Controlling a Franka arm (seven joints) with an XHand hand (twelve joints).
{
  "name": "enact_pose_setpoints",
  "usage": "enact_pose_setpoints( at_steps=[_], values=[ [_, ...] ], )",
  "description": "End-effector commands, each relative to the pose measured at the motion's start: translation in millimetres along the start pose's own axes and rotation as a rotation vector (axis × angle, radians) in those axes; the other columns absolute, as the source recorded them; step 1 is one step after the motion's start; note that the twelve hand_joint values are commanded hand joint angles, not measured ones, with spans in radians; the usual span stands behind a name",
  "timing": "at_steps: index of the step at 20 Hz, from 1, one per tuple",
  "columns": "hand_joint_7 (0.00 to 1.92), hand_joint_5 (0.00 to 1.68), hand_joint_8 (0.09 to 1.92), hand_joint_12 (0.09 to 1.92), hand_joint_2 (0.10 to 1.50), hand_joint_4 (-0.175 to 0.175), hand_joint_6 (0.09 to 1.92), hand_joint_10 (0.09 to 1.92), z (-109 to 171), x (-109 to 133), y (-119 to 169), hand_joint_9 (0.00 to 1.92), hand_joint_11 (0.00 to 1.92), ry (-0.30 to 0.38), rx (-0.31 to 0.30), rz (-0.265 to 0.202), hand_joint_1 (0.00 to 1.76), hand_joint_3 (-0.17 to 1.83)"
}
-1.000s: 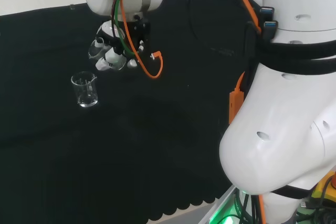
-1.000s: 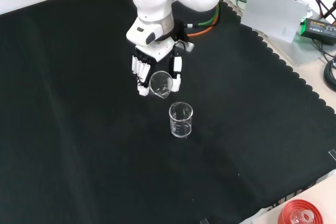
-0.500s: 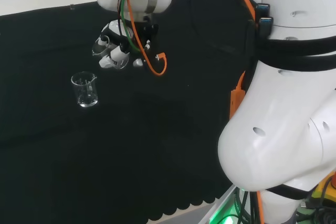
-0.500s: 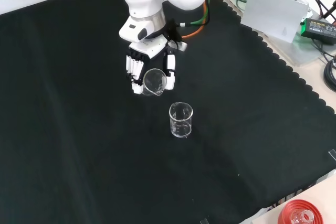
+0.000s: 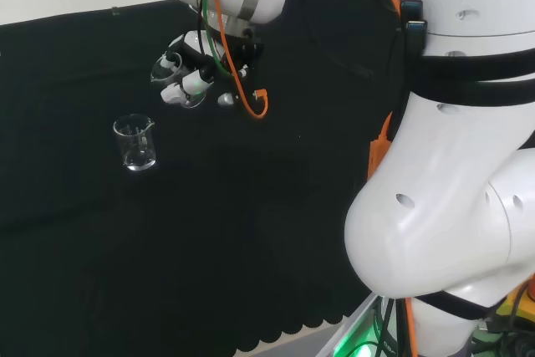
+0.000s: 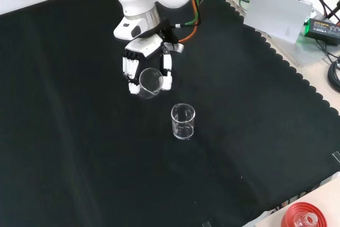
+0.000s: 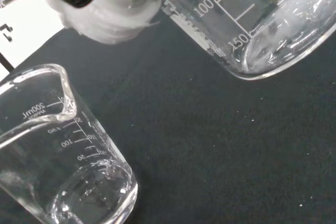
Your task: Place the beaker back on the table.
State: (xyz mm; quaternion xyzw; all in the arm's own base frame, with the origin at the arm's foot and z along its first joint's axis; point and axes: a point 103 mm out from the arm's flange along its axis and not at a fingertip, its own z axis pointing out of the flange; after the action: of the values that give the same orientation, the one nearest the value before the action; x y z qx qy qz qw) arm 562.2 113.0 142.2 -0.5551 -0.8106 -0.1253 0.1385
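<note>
Above the black surface (image 6: pixel 79 147), the hand (image 6: pixel 139 63) had its fingers curled round a tilted clear beaker (image 6: pixel 150 82), held off the cloth. A second beaker (image 6: pixel 183 122) stood upright at its 4 o'clock in the front view, near but apart.

This looks like a robot lab. A big white robot arm (image 5: pixel 443 165) stands at a bench covered with black cloth (image 6: pixel 79 147). Clear glass beakers (image 6: pixel 183 122) with measuring marks, like the ones used in science class, are here, one on the cloth and one held above it. At 1 o'clock in the front view, cables (image 6: pixel 332 73) and a grey box (image 6: pixel 279 14) sit beside the bench.
</note>
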Motion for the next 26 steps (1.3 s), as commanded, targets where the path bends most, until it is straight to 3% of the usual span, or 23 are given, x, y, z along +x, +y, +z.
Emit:
enact_pose_setpoints(
  at_steps=[1,7,17,20,26],
  values=[
    [1.19,1.14,0.76,0.86,1.11,-0.175,0.77,0.89,9.1,-5.1,-4.0,1.31,1.05,0.081,0.005,0.018,1.29,-0.17],
    [1.19,1.14,0.77,0.86,1.11,-0.175,0.77,0.89,21.1,-9.4,-10.6,1.31,1.05,0.124,0.013,0.028,1.29,-0.17],
    [1.18,1.13,0.77,0.86,1.11,-0.175,0.78,0.89,40.9,-8.3,-10.5,1.31,1.05,0.218,-0.031,0.047,1.29,-0.17],
    [1.15,1.11,0.88,0.86,1.1,-0.175,0.81,0.73,47.0,-9.1,-8.3,1.19,1.04,0.245,-0.032,0.053,1.38,-0.17],
    [1.14,1.1,0.91,0.86,1.1,-0.175,0.82,0.69,57.9,-14.4,-6.2,1.16,1.04,0.287,-0.05,0.064,1.4,-0.17]
  ],
)
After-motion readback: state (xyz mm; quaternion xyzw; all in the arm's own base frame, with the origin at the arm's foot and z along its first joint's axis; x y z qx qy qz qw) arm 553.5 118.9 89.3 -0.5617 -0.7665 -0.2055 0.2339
